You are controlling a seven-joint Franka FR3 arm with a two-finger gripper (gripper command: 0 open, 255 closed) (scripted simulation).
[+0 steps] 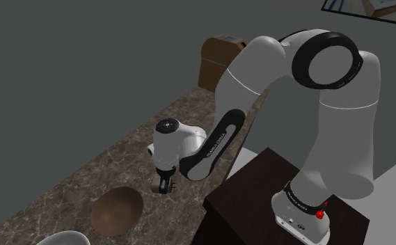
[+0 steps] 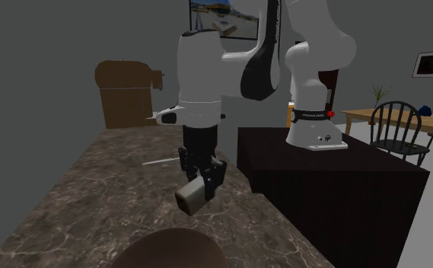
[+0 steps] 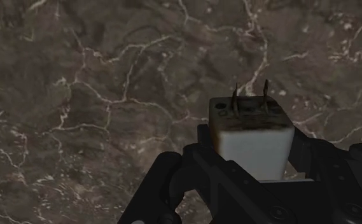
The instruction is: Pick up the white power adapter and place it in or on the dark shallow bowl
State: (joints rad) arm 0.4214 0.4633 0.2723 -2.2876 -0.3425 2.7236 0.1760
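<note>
- While the white arm [image 1: 259, 69] bends down from its dark stand [image 1: 259, 198] over the brown marbled counter [image 1: 85, 174], the black gripper [image 2: 200, 177] is clamped on the power adapter [image 2: 191, 197], one finger pressed to each side of its body
- In the second exterior view the adapter hangs tilted below the fingers with a pale end face turned toward the camera (it reads greyish-white in this dim light), and it looks just clear of the counter
- Seen from the wrist view, the adapter [image 3: 252, 137] sits between the two black fingers [image 3: 203, 156], and its two metal prongs [image 3: 249, 100] point away from the hand toward the veined stone
- The shallow bowl [image 1: 117, 209] is brown and rests on the counter near the gripper but apart from it, toward the shoulder view's lower left
- In the second exterior view the bowl [image 2: 178, 247] shows at the bottom edge, nearer the camera than the adapter
- A white rounded object [image 1: 64, 239] is cut off at the shoulder view's bottom edge, just beside the bowl
- A brown boxy object [image 2: 123, 93] stands at the counter's far end by the grey wall, and a dark chair [image 2: 399, 126] and a wooden table [image 2: 367, 116] stand at the second exterior view's right
</note>
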